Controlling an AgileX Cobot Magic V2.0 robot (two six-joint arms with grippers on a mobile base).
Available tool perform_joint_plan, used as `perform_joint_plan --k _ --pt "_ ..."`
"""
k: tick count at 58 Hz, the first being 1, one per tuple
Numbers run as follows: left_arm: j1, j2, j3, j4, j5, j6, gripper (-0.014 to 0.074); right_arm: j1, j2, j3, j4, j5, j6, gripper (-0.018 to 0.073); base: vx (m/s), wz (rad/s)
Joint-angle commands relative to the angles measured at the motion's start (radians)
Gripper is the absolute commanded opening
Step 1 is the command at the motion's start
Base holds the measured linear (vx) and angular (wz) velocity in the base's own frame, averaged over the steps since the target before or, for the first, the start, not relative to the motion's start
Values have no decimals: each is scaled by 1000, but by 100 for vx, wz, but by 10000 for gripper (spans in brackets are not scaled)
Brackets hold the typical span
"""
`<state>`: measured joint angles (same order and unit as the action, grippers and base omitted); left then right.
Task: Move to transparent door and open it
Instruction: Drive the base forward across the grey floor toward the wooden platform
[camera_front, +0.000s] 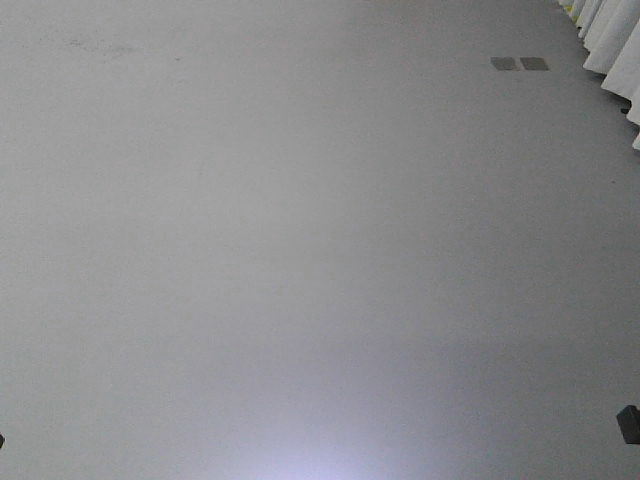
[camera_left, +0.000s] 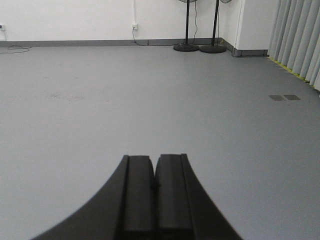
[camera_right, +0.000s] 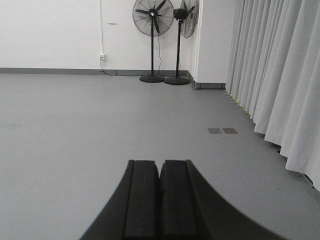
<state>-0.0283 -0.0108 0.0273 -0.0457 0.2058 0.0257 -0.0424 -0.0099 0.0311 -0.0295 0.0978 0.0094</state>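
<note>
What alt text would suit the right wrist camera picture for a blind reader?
The robot's closed black hand points across a grey floor toward two standing fans by a white wall; white curtains hang along the right.

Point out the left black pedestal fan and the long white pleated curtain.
Left black pedestal fan (camera_right: 153, 16): right wrist view, round wire cage.
Long white pleated curtain (camera_right: 280, 75): right wrist view, middle fold.

Left gripper (camera_left: 155, 167): black jaws pressed flat together, no gap, holding nothing, pointing straight ahead, roughly level. Right gripper (camera_right: 160, 170): same pose, jaws touching along full length, holding nothing, pointing forward, level.
</note>
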Motion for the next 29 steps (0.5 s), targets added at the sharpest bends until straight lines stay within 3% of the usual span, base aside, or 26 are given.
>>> perform_joint_plan --k 1,29 --pt "-2 -13 24 -8 -84 -7 -6 -3 -14 13 -3 -83 -9 -5 0 0" --pt "-2 -13 24 -8 -84 -7 -6 -3 -14 13 -3 -83 -9 -5 0 0"
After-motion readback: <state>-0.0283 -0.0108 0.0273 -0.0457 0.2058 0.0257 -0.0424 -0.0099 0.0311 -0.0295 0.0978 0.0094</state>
